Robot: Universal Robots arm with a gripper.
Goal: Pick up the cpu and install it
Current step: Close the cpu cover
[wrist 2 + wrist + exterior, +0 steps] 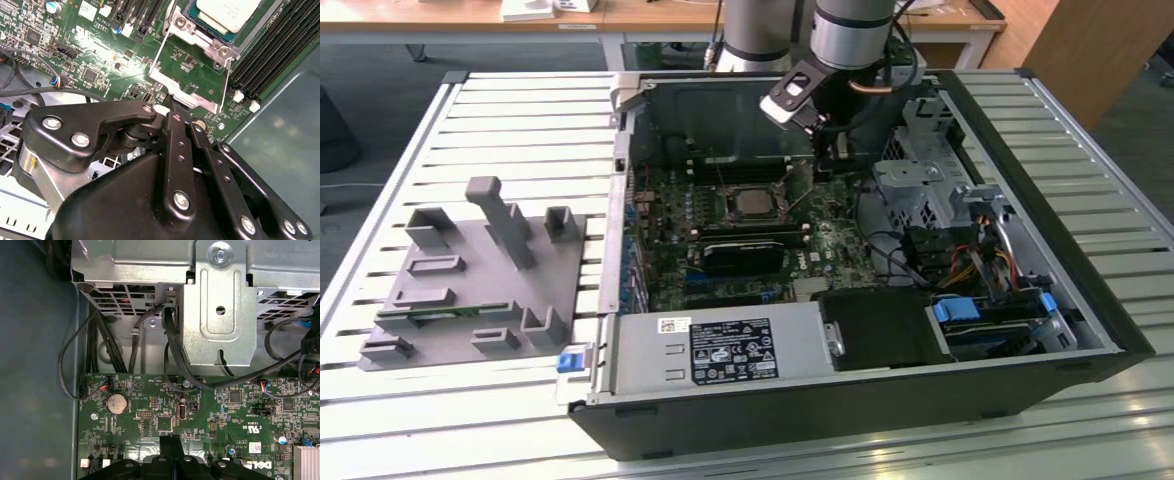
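Observation:
The cpu [751,203], a small silvery-grey square, lies in the motherboard socket inside the open computer case [1014,130]. In the second wrist view the cpu [226,12] rests in the socket, and the socket's metal frame [186,95] is swung open over the green board. My gripper [831,168] hangs over the board, on the exterior view's right of the socket. Its black fingers are shut together with nothing between them, and the gripper [176,105] tip is at the free edge of the open frame. In the first wrist view the gripper [171,441] hovers over the board.
A grey plastic tray [467,290] with upright posts stands on the slatted table at the exterior view's left, with a green memory stick [447,312] on it. Inside the case are a drive cage [215,305], black cables [172,355] and the power supply [720,350].

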